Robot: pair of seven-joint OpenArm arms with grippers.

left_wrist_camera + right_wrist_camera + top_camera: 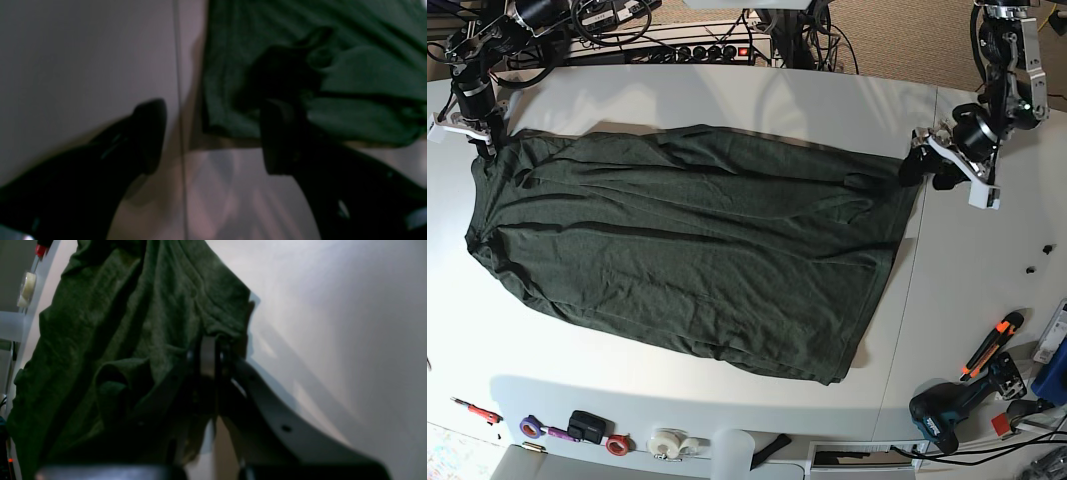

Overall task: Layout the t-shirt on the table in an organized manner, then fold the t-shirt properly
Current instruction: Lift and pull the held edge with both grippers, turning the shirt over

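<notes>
- T-shirt, dark forest-green soft knit cotton, lies spread across the white smooth surface, wrinkled, its corners not square.
- Right gripper has its fingers pinched shut on one far corner of the cloth.
- Left gripper stands with fingers wide apart, holding nothing, beside the opposite far corner.
- Judgement: re-grip that corner, then pull both outward evenly to flatten wrinkles before folding.

You see white table filling frame, thin dark seam running down right side. Green t-shirt lies spread across centre, wrinkled. Lower right: cordless drill, orange-handled cutter. Lower left edge: tape rolls, red-tipped pen, small black block.
</notes>
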